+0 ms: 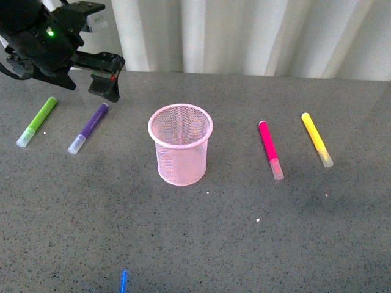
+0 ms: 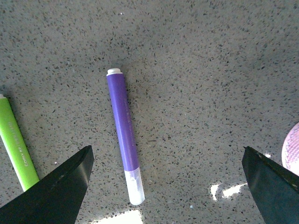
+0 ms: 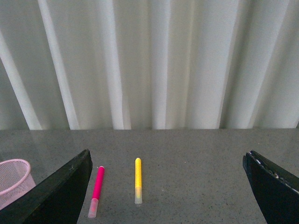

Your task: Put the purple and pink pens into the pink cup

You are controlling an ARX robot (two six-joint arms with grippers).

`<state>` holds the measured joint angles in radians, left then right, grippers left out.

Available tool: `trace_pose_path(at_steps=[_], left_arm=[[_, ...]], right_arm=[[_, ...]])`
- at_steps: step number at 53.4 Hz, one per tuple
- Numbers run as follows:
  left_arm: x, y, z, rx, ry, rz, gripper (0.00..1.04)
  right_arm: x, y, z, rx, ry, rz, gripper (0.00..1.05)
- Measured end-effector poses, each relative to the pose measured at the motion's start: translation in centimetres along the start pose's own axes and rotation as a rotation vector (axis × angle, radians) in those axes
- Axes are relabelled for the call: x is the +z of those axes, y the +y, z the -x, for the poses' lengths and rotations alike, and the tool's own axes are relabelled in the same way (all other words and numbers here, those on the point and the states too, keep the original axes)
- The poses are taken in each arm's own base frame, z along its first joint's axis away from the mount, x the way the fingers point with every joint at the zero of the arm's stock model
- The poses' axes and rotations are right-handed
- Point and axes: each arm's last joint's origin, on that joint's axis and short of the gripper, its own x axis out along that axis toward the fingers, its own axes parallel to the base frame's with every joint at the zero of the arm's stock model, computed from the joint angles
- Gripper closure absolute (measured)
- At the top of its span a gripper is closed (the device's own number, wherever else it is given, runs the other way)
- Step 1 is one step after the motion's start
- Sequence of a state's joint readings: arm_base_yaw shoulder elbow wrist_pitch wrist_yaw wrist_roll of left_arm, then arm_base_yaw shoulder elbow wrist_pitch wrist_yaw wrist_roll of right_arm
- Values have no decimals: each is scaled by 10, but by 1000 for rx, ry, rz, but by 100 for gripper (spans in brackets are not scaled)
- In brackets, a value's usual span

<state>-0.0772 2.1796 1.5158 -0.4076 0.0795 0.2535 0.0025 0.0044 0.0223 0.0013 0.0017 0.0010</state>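
Our left tool (image 2: 167, 156), spread wide, should centre over the purple pen (image 2: 123, 130) before lowering and pinching its barrel.

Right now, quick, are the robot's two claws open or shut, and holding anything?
Left gripper: open, empty, over the purple pen.
Right gripper: open, empty.

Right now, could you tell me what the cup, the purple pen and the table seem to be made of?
Cup: probably painted metal mesh, matte pink; see-through weave, solid rolled rim. Purple pen: likely smooth plastic; even colour, translucent cap. Table: grey speckled stone or laminate, fairly polished; it mirrors bright light.
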Motion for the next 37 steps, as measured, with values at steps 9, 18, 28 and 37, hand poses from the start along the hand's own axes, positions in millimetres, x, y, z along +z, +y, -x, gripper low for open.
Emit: trace_pose_path(at_steps=[9, 18, 28, 37], left_arm=[[-1, 3, -24, -3, 24, -3, 7], [5, 10, -41, 6, 23, 0, 7], [7, 20, -54, 14, 21, 2, 7], [2, 27, -64, 20, 32, -2, 7]], right_arm=[[0, 0, 0, 0, 0, 0, 7], [0, 0, 0, 0, 0, 0, 7], [0, 0, 0, 0, 0, 0, 7], [0, 0, 0, 0, 0, 0, 7]])
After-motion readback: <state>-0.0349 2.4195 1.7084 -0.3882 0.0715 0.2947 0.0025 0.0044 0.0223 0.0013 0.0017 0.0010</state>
